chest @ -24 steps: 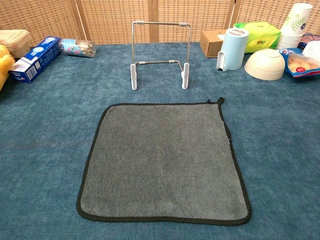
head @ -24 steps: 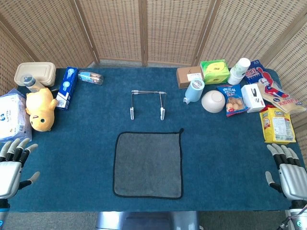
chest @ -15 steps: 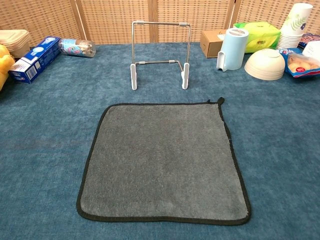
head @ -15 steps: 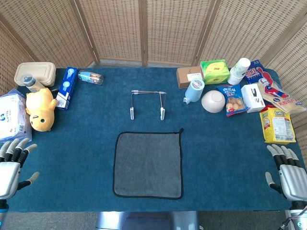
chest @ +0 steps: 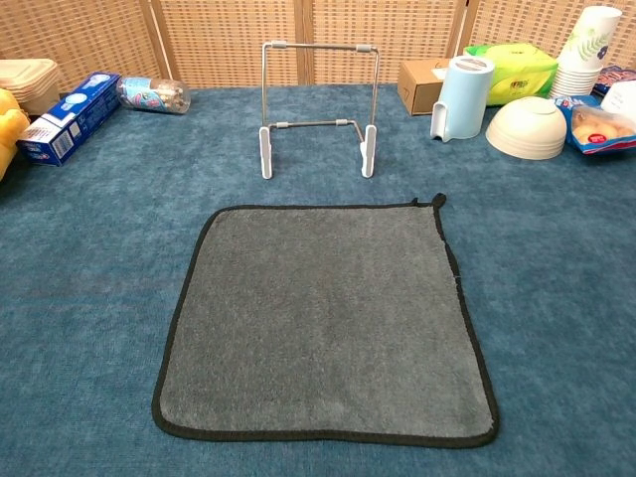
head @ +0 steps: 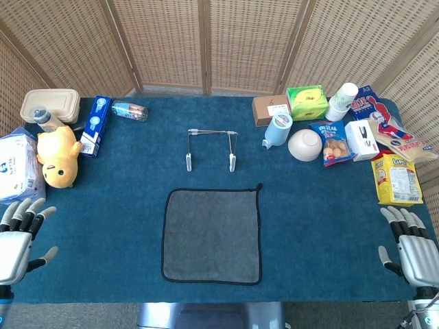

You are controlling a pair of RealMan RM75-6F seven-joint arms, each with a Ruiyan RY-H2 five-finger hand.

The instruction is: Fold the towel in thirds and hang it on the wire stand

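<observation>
Towel (head: 211,235) grey, black-edged, flat and unfolded before wire stand (head: 211,148), left hand (head: 16,240) and right hand (head: 413,247) released, fingers spread

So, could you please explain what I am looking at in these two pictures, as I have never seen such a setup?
It is a two-armed robot at a table, steered remotely by a person. Each arm ends in a mechanical hand. The head view looks down from above: the left hand and right hand sit at the near corners, fingers apart, holding nothing. The chest view is lower and closer, and shows no hands. On the blue table cover a grey towel lies flat and unfolded; behind it stands the wire stand, bare. The job is to fold the towel and hang it there. Along the sides are unrelated items, such as a yellow plush toy and a white bowl.
</observation>
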